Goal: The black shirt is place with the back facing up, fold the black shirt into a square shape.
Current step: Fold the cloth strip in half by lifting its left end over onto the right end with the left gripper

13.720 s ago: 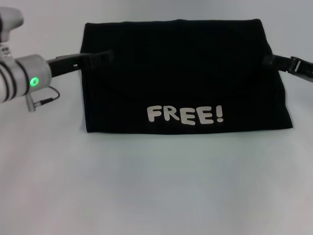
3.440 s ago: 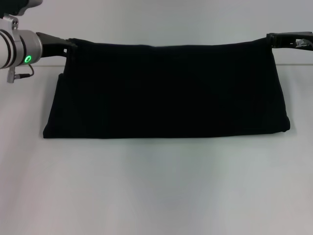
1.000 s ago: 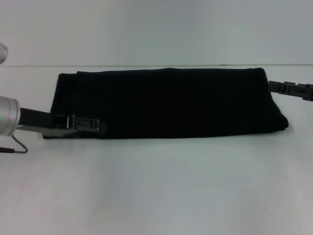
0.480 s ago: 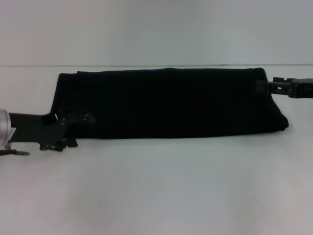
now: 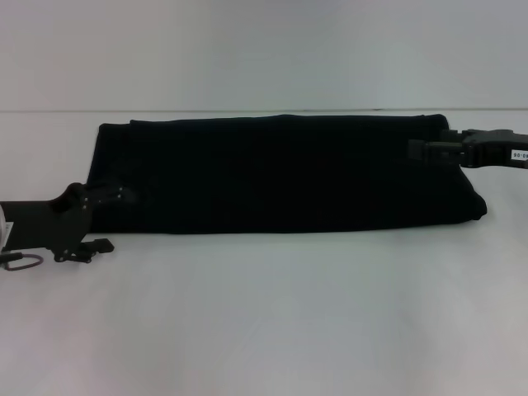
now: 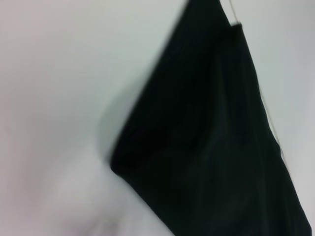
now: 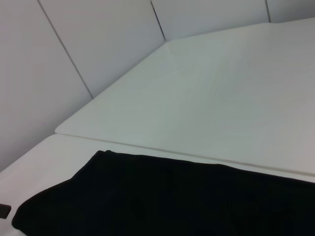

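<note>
A bare lab-like test cell: plain white table [image 5: 272,322], pale panelled walls [image 7: 98,44]

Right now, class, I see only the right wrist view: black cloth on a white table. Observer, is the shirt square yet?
Observer: No. In the head view the black shirt is a long flat band, much wider than deep.
Operator: Where is the left hand?
Observer: The left hand is at the band's near left corner.
Operator: And the right hand?
Observer: The right hand reaches over the band's right end, toward its far edge.
</note>
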